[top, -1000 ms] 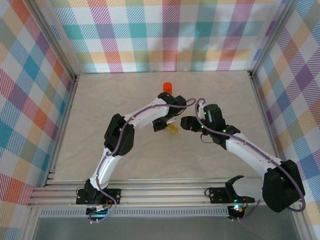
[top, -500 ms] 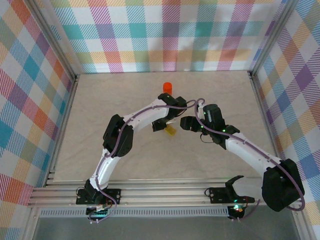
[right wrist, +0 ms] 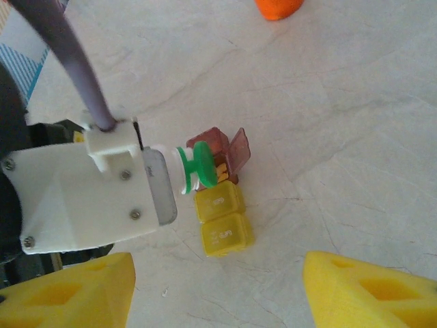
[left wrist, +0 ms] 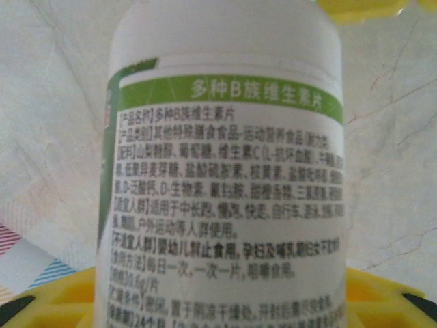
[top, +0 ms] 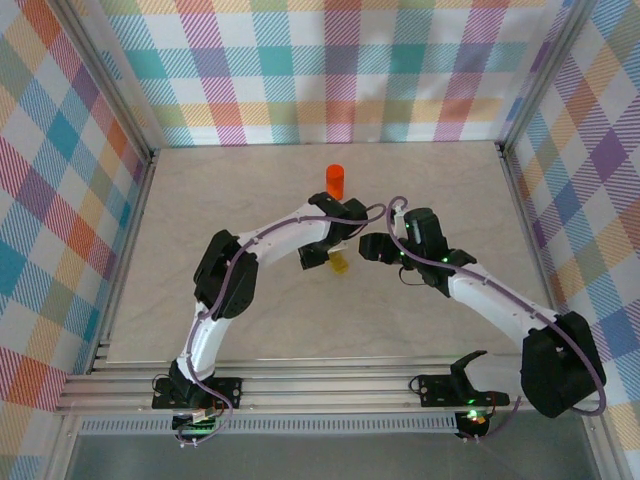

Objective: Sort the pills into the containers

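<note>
On the left, the left gripper [top: 318, 255] reaches in to the middle of the tabletop [top: 200, 220]. Its jaws are closed on a white bottle [left wrist: 225, 171] with a green-banded label of printed text. Seen from the right wrist, the bottle is tipped onto its side, its green-collared neck pointing right, directly over the pill organiser [right wrist: 218, 201]. The organiser lies flat near the centre of the tabletop. The compartment under the neck stands open beneath a reddish-brown lid, and the two yellow compartments beside it are closed. Orange-yellow tablets lie in the open cell. Toward the far wall and well apart from all this stands an orange bottle [top: 336, 178], upright and untouched. To the right, the right gripper [right wrist: 218, 287] hovers just beside the organiser, its jaws open with nothing between them.

The step in hand looks like dispensing — the bottle is tilted so pills can drop into the open compartment. I cannot tell whether the bottle's mouth is uncapped. The next move probably calls for a small, controlled tilt or shake. The neck should stay over the open cell so nothing spills onto the closed lids or the tabletop, and then the bottle can be levelled. The right arm seems placed to steady the organiser or work its lids.
</note>
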Robot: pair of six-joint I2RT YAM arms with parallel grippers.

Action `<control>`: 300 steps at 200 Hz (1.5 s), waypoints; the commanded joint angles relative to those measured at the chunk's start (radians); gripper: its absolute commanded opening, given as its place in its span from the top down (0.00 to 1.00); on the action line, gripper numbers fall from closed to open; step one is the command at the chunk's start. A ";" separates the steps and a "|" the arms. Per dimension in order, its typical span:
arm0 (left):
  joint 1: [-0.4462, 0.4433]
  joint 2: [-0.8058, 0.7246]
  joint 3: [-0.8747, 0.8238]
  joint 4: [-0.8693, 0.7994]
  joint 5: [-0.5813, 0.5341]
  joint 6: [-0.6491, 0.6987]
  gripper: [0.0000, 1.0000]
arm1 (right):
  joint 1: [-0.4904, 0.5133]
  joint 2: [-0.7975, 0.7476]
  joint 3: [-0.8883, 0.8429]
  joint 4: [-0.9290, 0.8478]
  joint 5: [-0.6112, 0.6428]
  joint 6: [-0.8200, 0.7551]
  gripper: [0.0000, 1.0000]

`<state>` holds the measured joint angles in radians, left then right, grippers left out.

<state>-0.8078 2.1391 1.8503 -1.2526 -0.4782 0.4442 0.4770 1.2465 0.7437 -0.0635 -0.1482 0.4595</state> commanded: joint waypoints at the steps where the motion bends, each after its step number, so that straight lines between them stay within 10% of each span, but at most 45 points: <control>1: 0.027 -0.079 -0.008 0.064 0.065 -0.052 1.00 | -0.005 0.011 0.000 0.028 -0.027 0.005 0.33; 199: 0.159 -0.414 -0.596 0.730 0.429 -0.173 1.00 | -0.005 0.113 0.015 0.041 -0.036 -0.006 0.33; 300: 0.240 -0.918 -1.250 1.754 0.847 -0.226 1.00 | -0.003 0.021 0.137 -0.058 -0.193 -0.004 0.33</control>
<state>-0.6018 1.3945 0.7490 0.0444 0.1909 0.2466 0.4770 1.3514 0.8143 -0.0952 -0.2169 0.4465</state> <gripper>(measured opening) 0.496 0.674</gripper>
